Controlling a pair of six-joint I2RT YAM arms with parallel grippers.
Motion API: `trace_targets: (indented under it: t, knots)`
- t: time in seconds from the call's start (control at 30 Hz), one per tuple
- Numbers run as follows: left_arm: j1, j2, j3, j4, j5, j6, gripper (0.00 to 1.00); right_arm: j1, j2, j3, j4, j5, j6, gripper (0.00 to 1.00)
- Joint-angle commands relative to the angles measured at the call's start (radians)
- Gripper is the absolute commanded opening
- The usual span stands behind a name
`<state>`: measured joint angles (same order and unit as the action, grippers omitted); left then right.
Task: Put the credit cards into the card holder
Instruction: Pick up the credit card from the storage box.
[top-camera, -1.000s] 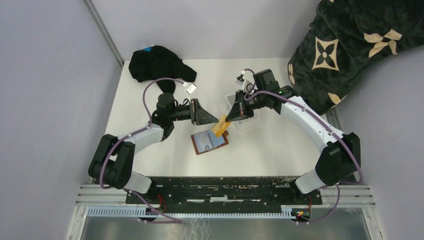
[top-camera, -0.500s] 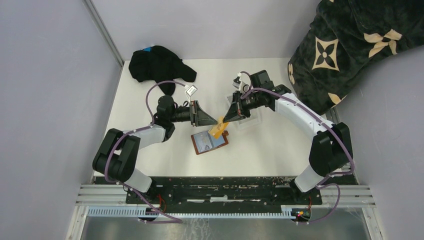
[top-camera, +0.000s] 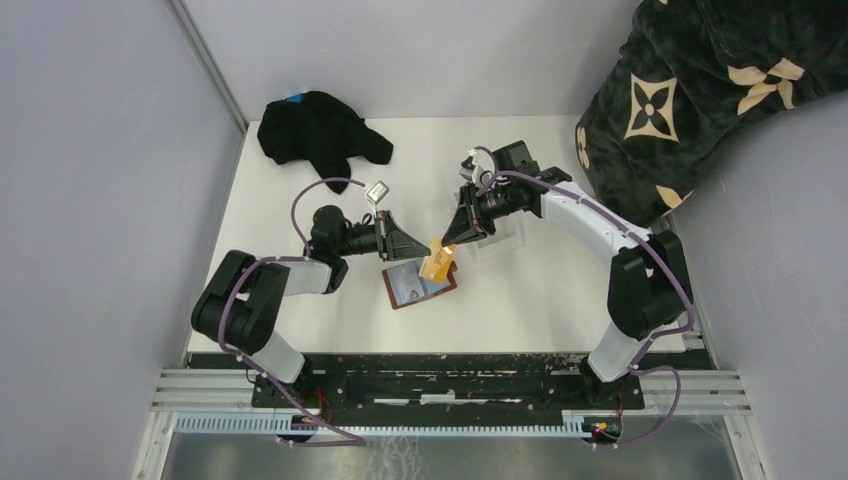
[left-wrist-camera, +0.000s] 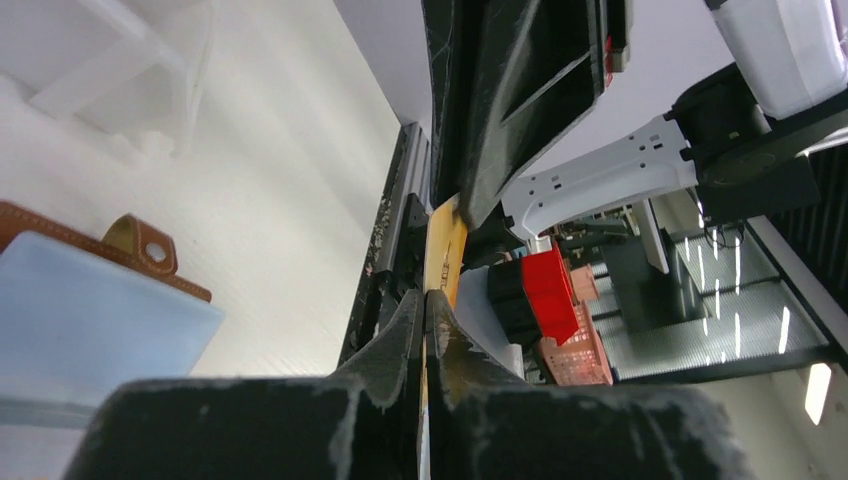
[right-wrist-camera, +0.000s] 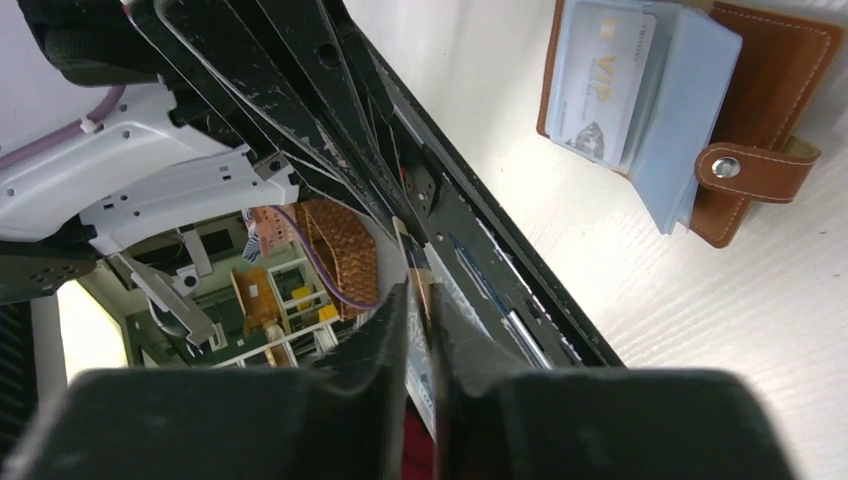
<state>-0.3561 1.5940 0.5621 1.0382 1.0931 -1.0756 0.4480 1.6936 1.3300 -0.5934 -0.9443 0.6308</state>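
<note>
The left jaws were pinched shut on one end of a yellow-orange card (left-wrist-camera: 446, 235), reaching in from 9 o'clock. The right jaws met its other end from 2 o'clock, a sliver apart; whether they pressed it could not be told. Just below the card, at 6 o'clock, the brown card holder (top-camera: 405, 290) lay open, a pale card (right-wrist-camera: 605, 80) in its pocket. A clear tray (top-camera: 503, 243) sat at 3 o'clock under the right arm. The white surface (top-camera: 560, 300) ran bare from 4 to 8 o'clock towards its near edge. A black cloth (top-camera: 315, 130) lay at 11 o'clock and a patterned blanket (top-camera: 700, 80) at 1 o'clock, with grey walls around.
</note>
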Motion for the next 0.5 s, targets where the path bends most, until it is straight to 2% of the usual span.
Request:
trace_targets:
  t: [0.0, 0.1, 0.2, 0.47]
  knots:
    - [0.015, -0.053, -0.092, 0.033, -0.076, 0.003, 0.03, 0.0, 0.02, 0.095, -0.013, 0.034, -0.067, 0.24]
    - [0.017, -0.132, -0.137, -0.142, -0.207, 0.114, 0.03, 0.0, 0.034, 0.123, -0.073, 0.082, -0.115, 0.35]
    - [0.017, -0.194, -0.187, -0.208, -0.325, 0.142, 0.03, 0.0, 0.049, 0.14, -0.097, 0.104, -0.14, 0.42]
    - [-0.011, -0.341, -0.331, -0.3, -0.653, 0.112, 0.03, 0.014, 0.09, 0.159, -0.131, 0.307, -0.191, 0.43]
